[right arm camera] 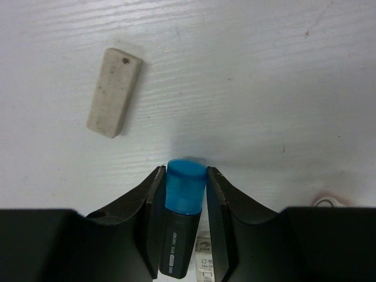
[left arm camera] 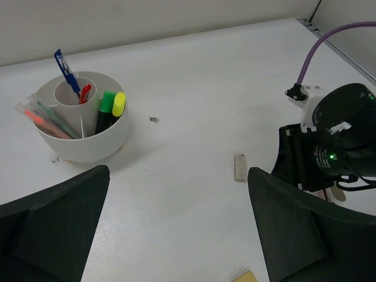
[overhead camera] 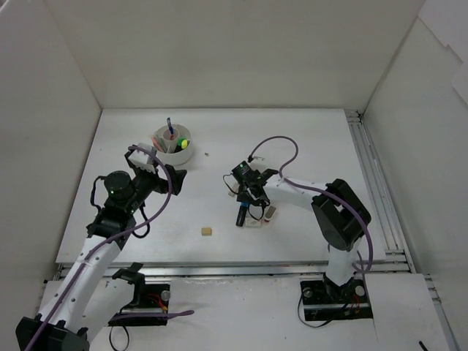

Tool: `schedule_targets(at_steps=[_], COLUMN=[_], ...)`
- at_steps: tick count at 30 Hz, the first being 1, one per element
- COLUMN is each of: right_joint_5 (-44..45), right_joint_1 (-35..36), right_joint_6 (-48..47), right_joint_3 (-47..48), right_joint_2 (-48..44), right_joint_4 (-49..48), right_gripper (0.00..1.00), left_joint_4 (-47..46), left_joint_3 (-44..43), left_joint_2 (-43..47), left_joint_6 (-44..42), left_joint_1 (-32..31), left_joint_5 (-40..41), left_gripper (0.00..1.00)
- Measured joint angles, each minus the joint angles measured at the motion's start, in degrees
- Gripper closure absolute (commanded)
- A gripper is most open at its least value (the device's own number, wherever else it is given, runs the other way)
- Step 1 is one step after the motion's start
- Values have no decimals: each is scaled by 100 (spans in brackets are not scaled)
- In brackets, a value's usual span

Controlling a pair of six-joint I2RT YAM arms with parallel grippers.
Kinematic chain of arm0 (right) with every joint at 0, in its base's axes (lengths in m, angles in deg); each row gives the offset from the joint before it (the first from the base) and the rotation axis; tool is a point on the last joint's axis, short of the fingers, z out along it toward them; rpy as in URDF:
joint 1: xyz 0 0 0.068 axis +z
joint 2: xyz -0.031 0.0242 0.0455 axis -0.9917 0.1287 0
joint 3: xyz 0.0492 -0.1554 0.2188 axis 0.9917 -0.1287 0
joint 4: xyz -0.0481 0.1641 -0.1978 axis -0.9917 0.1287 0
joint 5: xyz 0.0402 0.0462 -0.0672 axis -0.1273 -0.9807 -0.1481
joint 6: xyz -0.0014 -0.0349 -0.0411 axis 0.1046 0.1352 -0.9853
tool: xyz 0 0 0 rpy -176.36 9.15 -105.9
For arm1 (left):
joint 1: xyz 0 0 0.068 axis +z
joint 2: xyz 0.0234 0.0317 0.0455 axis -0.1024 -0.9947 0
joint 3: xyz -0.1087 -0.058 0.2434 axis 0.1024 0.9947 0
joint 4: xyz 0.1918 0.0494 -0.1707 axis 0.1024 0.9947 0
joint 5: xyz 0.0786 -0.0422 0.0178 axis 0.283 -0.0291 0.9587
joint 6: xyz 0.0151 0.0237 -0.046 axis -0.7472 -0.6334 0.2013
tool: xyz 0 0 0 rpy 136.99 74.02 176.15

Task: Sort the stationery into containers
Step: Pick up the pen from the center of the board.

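Nearest the overhead lens, the left arm (overhead camera: 95,252) rose from the front edge of the white desk (overhead camera: 307,139) and leaned toward the back left. The left pincer (overhead camera: 162,167) was spread wide and held nothing. From the left wrist view its two dark fingers (left arm camera: 53,226) framed the lower corners with bare desk between them. Just beyond it stood the round white pot (overhead camera: 178,156), upright near the back left of the desk. In its central tube stood a blue pen (left arm camera: 66,70) and a red pen (left arm camera: 86,93). The outer compartment on the left held pink and pale pens (left arm camera: 44,120) leaning outward, and the one on the right held a green-capped marker (left arm camera: 106,103) beside a yellow-capped marker (left arm camera: 119,104). Further right and nearer the front, a small beige eraser (overhead camera: 208,232) lay alone, well apart from the pot. A white eraser (left arm camera: 239,167) lay flat near the right pincer (overhead camera: 241,213), apart from its fingers; the right wrist view showed it up and to the left of the fingertips. That pincer was clenched on a black marker (right arm camera: 176,252) with a blue cap (right arm camera: 185,188), the cap jutting past the fingertips toward the desk; whether it touched the surface could not be told. The right arm (overhead camera: 336,212) reached in from the front right, a purple cable (overhead camera: 274,142) looping behind its wrist.
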Motion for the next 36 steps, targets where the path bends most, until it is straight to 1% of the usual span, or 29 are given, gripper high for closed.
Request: schedule_targets(at_steps=[1, 2, 7, 10, 13, 15, 17, 21, 24, 26, 28, 29, 31, 34, 36], right_joint_5=[-2, -4, -125, -446, -855, -1038, -1152, -1252, -1279, -1318, -1366, -1397, -1460, -1556, -1609], right_joint_1=[9, 13, 2, -39, -52, -101, -133, -229, -262, -262, -262, -262, -262, -260, -260], right_joint_6=[-44, -107, -278, -463, -636, -680, -699, -658, -542, -450, -369, -319, -260, -144, -90], right_joint_3=[-22, -46, -79, -223, -605, -721, -723, -723, -723, -723, -723, -723, -723, -723, -723], right_joint_2=[-57, -125, -420, -584, -850, -1005, -1123, -1386, -1532, -1596, -1641, -1665, -1687, -1711, -1720], right_joint_4=[-55, -127, -411, -828, -1436, -1547, -1598, -1670, -1683, -1703, -1718, -1720, -1749, -1801, -1832], right_gripper=[90, 100, 100, 100, 100, 100, 100, 100, 100, 100, 100, 100, 100, 100, 100], left_joint_4=[33, 63, 173, 168, 118, 55, -31, -63, -92, -160, -275, -330, -402, -481, -540], left_joint_3=[-26, -57, -155, -162, -168, -170, -170, -280, -509, -603, -660, -695, -800, -992, -1102], left_joint_2=[-74, -166, -584, -890, -1311, -1602, -1871, -2358, -2771, -2959, -3119, -3202, -3388, -3646, -3790], left_joint_6=[9, 11, -2, -20, -20, -20, -20, -44, -44, -31, 2, 22, 76, 138, 155], left_joint_1=[0, 0, -42, -179, -299, -361, -490, -975, -1261, -1331, -1360, -1360, -1362, -1388, -1401], left_joint_5=[-7, -37, -555, -964, -1499, -1908, -2168, -2306, -2323, -2319, -2299, -2297, -2284, -2275, -2280], left_gripper=[0, 0, 0, 0, 0, 0, 0, 1, 7, 11, 13, 17, 21, 25, 30])
